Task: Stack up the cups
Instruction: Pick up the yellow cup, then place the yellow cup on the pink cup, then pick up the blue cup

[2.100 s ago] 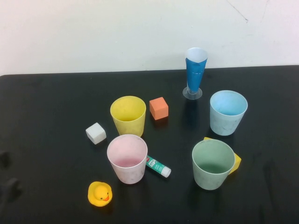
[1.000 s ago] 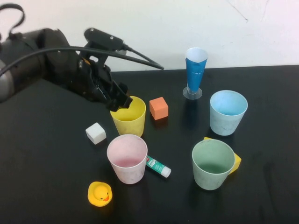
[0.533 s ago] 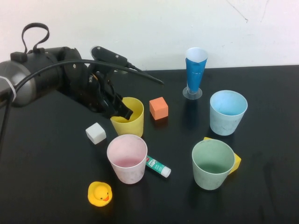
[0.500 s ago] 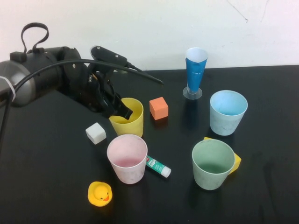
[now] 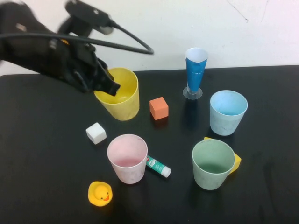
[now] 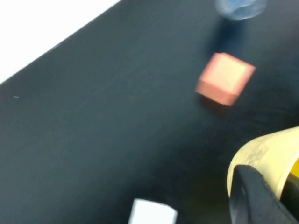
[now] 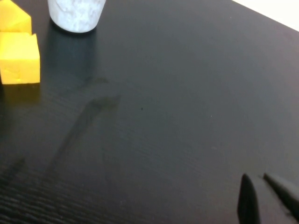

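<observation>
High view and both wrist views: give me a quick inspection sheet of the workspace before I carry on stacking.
Surface: black matte table, bare between items.
Job's things: yellow plastic tumbler tilted and lifted; pale pink tumbler, pale green tumbler and light blue tumbler upright, apart, none stacked.
Clutter: orange cube, white cube, yellow rubber duck, glue stick beside the pink tumbler, yellow block behind the green tumbler, tall blue cone glass.
Hands: left hand shut on the yellow tumbler's rim; right hand shut, high over bare table.
Cables: black cable arcing from the left arm.
Surroundings: white wall.
</observation>
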Motion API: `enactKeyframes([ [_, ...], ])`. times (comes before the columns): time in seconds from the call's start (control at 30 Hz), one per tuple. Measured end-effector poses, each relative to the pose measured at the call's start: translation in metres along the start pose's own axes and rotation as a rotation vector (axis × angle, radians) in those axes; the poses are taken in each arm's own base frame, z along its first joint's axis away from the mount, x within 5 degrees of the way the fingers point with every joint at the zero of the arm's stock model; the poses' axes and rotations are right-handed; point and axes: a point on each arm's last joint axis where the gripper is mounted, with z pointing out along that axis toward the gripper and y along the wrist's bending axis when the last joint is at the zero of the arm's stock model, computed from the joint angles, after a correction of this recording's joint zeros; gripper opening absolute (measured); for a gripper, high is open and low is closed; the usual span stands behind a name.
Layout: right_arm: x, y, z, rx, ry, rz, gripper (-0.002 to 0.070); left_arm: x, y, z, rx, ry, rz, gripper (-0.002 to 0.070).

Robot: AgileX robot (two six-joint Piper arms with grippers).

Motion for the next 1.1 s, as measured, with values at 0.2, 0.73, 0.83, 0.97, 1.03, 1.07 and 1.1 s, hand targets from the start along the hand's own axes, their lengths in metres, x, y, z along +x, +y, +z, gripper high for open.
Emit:
enactKeyframes([
  [0.2, 0.0, 0.0, 0.0, 0.001, -0.004, 0.002, -0.0003, 0.012, -0.022, -0.038, 0.148, 0.09, -0.034, 0.0016],
  [0.73, -0.001, 0.001, 0.0, -0.017, -0.013, 0.037, -0.0003, 0.049, -0.018, 0.012, 0.12, 0.129, -0.099, 0.0025],
  [0.83, -0.002, 0.002, 0.0, -0.021, -0.016, 0.029, -0.0003, 0.049, -0.018, 0.012, 0.12, 0.125, -0.082, 0.0096],
  [0.97, -0.006, 0.004, -0.001, -0.066, -0.016, -0.017, -0.0003, 0.048, -0.018, 0.011, 0.119, 0.115, -0.08, 0.0261],
  [1.03, -0.014, 0.005, -0.005, -0.11, -0.029, -0.037, -0.0003, 0.045, -0.018, 0.006, 0.105, 0.083, -0.077, 0.0283],
  [1.07, -0.021, 0.005, -0.008, -0.137, -0.04, -0.052, -0.0003, 0.042, -0.018, 0.002, 0.095, 0.058, -0.074, 0.0274],
  [1.1, -0.027, 0.006, -0.01, -0.164, -0.046, -0.064, -0.0003, 0.04, -0.018, -0.003, 0.086, 0.035, -0.071, 0.0256],
])
